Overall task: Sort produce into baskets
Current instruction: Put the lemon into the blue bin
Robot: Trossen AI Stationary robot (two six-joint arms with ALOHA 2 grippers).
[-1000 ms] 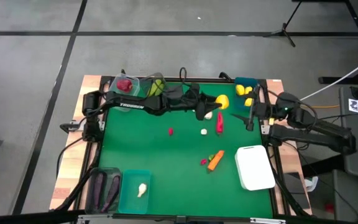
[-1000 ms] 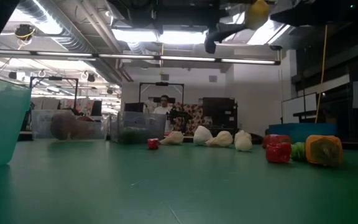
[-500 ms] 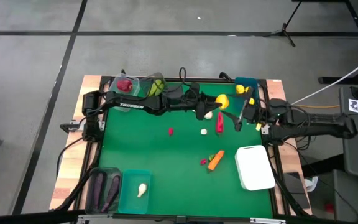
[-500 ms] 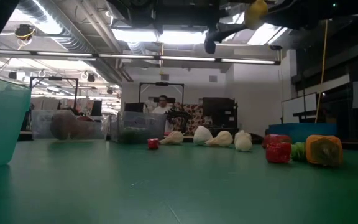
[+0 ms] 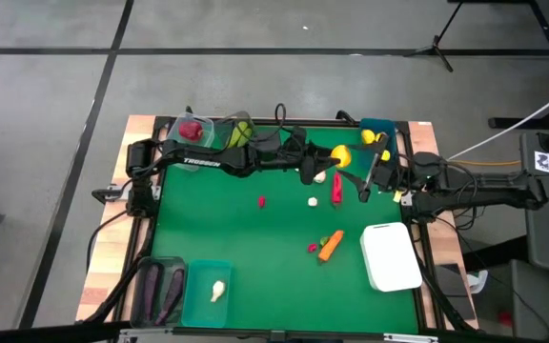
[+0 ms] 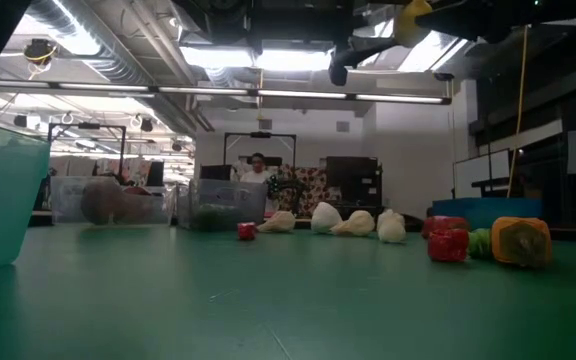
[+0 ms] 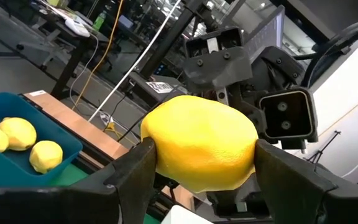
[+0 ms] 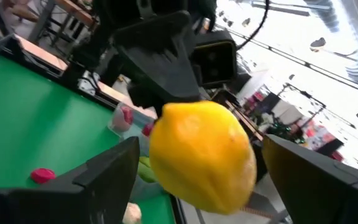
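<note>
There are six baskets. Two clear plastic tubs [image 5: 213, 130] sit at the upper left edge of the green table [image 5: 246, 238]. One holds a red round fruit [image 5: 191, 129] and the other holds green cucumbers [image 5: 238, 131]. A blue tub [image 5: 377, 125] at the upper right edge holds three small yellow lemons [image 7: 18, 140]. At the lower left edge, a smoky grey tub [image 5: 146, 266] holds two dark purple eggplants [image 5: 160, 288]. Just beside it, a teal tub [image 5: 206, 272] holds one white garlic bulb [image 5: 217, 291]. A flat white tray [image 5: 391, 255] lies at the lower right.

On the table, seen from above, are two white garlic bulbs [image 5: 313, 201], one red pepper [image 5: 336, 188], one orange carrot [image 5: 330, 246] and two tiny red fruits [image 5: 261, 201]. The left and lower middle of the table are bare.

The left gripper [image 7: 197, 158] is at the upper middle. Its fingers [image 7: 129, 180] squeeze one big yellow lemon [image 5: 341, 154] up in the air. The right gripper [image 8: 207, 180] faces it, with fingers [image 8: 98, 180] spread wide on both sides of that lemon.
</note>
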